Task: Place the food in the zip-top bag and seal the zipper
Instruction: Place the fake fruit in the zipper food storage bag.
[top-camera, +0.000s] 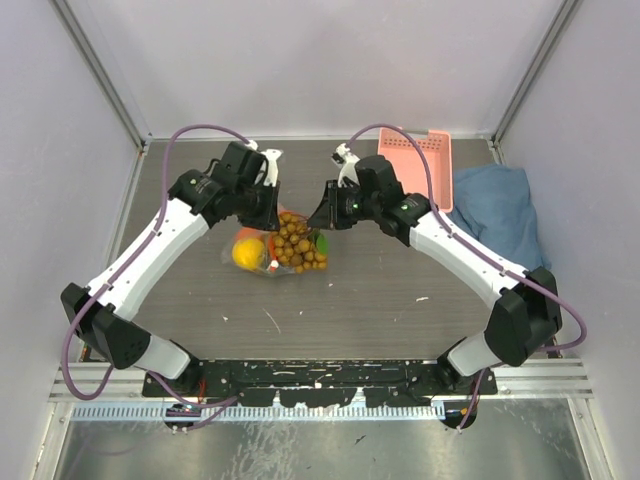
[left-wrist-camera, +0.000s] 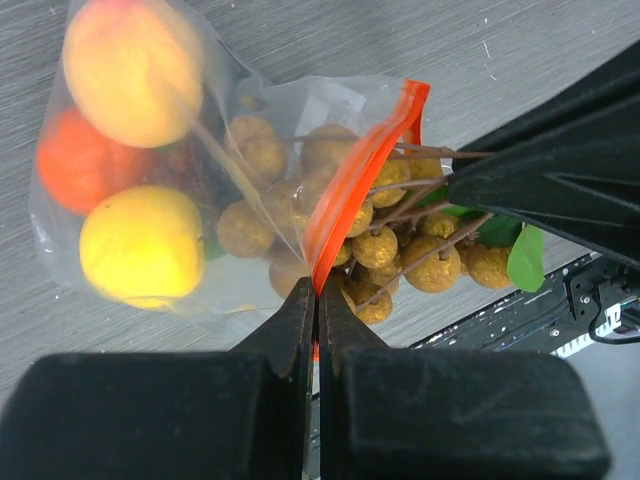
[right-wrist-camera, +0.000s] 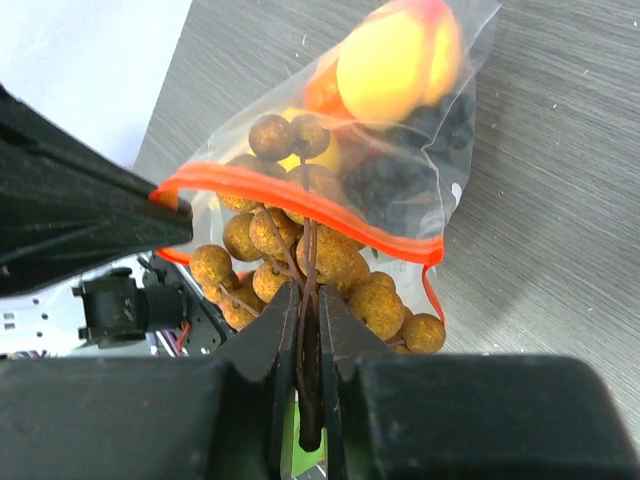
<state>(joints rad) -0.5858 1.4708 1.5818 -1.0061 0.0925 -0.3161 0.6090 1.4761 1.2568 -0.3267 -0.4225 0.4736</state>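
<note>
The zip-top bag sits at the middle of the desk, between the two hands, and whether its bottom rests on the desk cannot be told. Its mouth stands open, the orange-red zipper unsealed. Inside lie a yellow round fruit, an orange one, a peach-yellow one and the dark berries. The brownish grape bunch straddles the mouth, some grapes under the plastic and the rest hanging outside, with a green leaf beside them. The left hand has its fingers pressed together on one end of the zipper. The right hand is clamped on the grape bunch's thin brown stem, just outside the mouth. At the far right of the desk a pink basket lies beside a crumpled blue cloth, both well apart from the bag.
</note>
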